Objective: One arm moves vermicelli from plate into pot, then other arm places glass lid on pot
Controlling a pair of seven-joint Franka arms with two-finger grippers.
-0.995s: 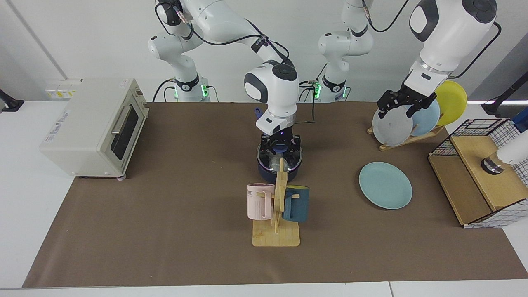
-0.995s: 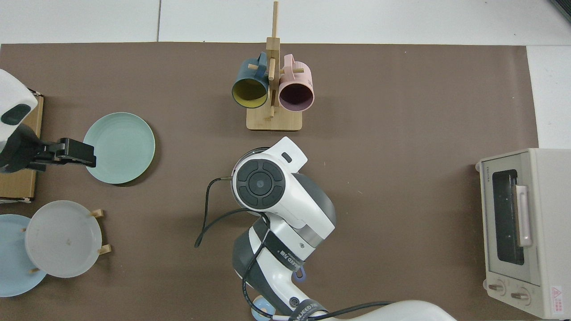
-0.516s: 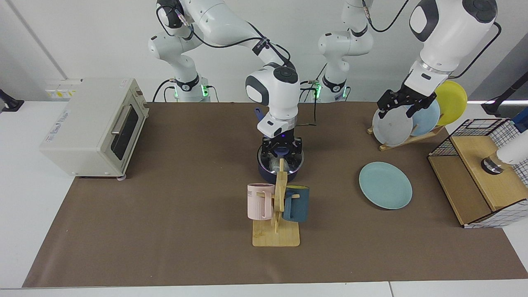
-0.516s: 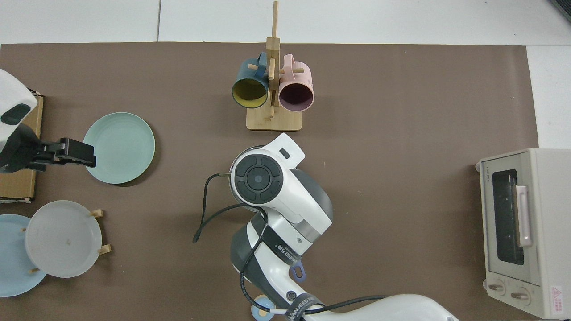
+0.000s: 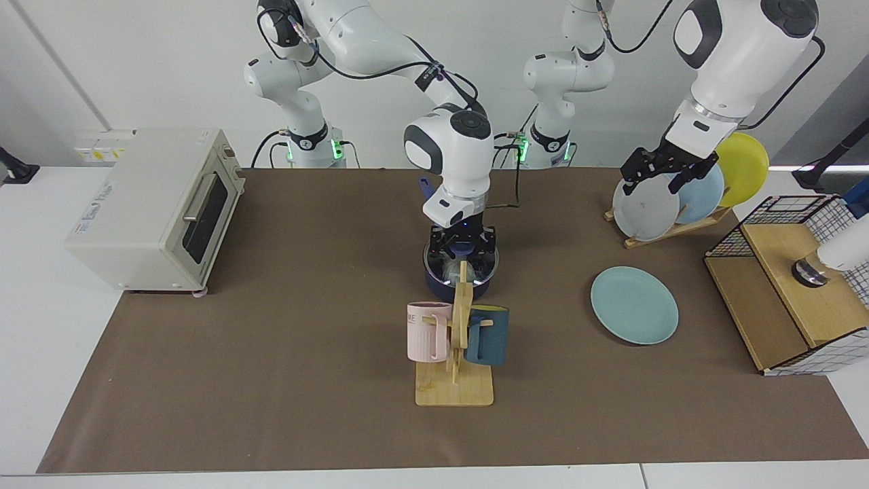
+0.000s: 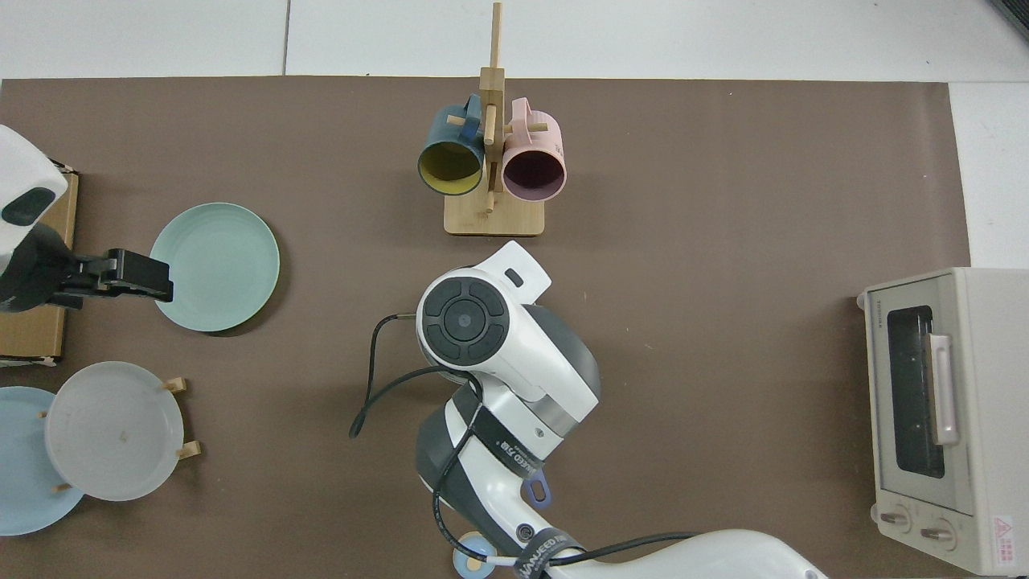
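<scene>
**A:** Where does the job stand?

**B:** My right end effector [image 5: 462, 250] sits directly over the pot [image 5: 461, 280], fingers at the blue knob of the glass lid [image 5: 453, 266], which looks seated on the rim. I cannot tell whether they are clamped on it or released. I judge the vermicelli is inside, but it is too blurred to confirm; the plate [image 5: 634, 304] lies bare on the surface.

**A:** And your other arm?

**B:** My left end effector [image 5: 669, 168] waits, fingers wide open and empty, near the plate rack [image 5: 669, 229]. The mug stand [image 5: 456, 353] stands just in front of the pot, blocking the facing view.
</scene>
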